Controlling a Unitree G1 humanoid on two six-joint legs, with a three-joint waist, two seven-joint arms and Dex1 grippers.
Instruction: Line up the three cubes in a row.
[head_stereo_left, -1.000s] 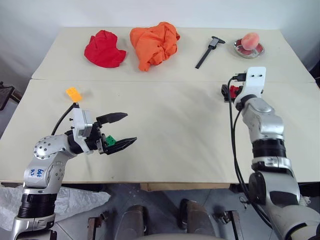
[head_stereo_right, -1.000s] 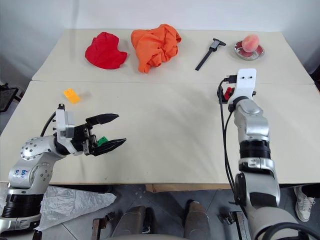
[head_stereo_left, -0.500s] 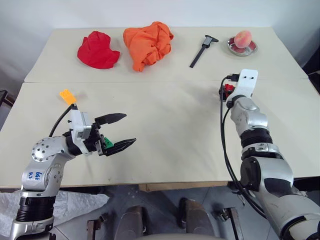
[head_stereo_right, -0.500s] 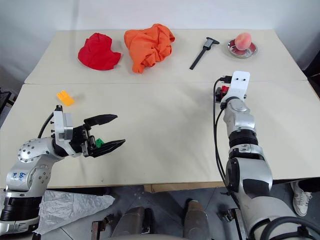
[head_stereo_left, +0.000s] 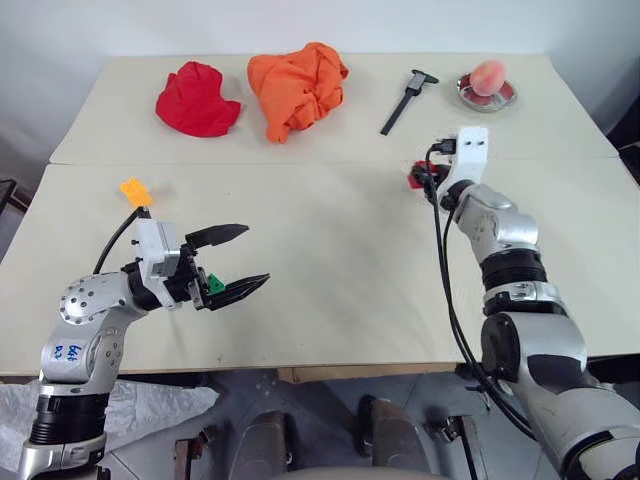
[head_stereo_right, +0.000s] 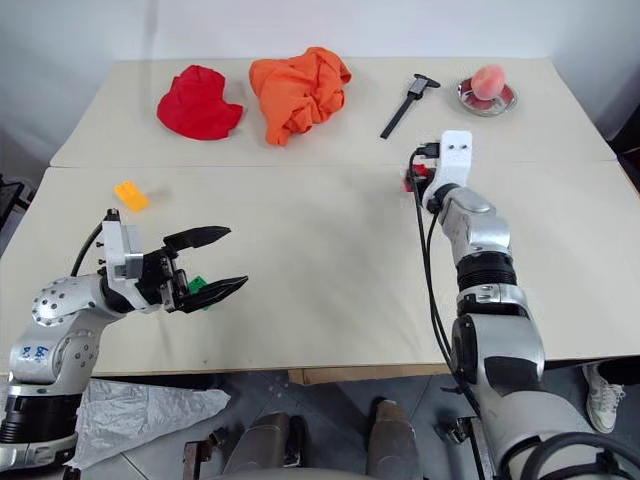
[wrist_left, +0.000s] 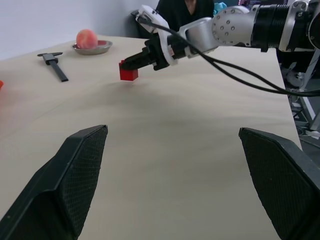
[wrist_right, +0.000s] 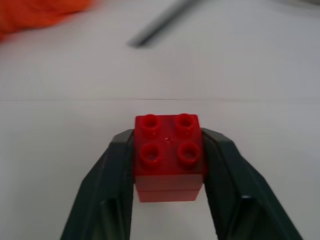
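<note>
My right gripper (head_stereo_left: 419, 181) is shut on the red cube (wrist_right: 168, 155), its two fingers pressing the cube's sides, studs up, low over the table right of centre. The same cube shows in the left wrist view (wrist_left: 128, 71). The green cube (head_stereo_left: 213, 283) lies on the table at the near left, close to the lower finger of my left gripper (head_stereo_left: 257, 254). That gripper hovers open with nothing between its fingers. The yellow-orange cube (head_stereo_left: 134, 190) rests on the table beyond the left arm.
At the back lie a red cloth (head_stereo_left: 197, 98), an orange cloth (head_stereo_left: 297, 87) and a black caliper (head_stereo_left: 403, 100). A peach (head_stereo_left: 487, 75) sits in a metal dish (head_stereo_left: 502, 101) at the back right. A seam (head_stereo_left: 300, 163) joins the two tabletops.
My right gripper has closed on the red cube and swung to the left with it. The left arm has stayed where it was, still open.
</note>
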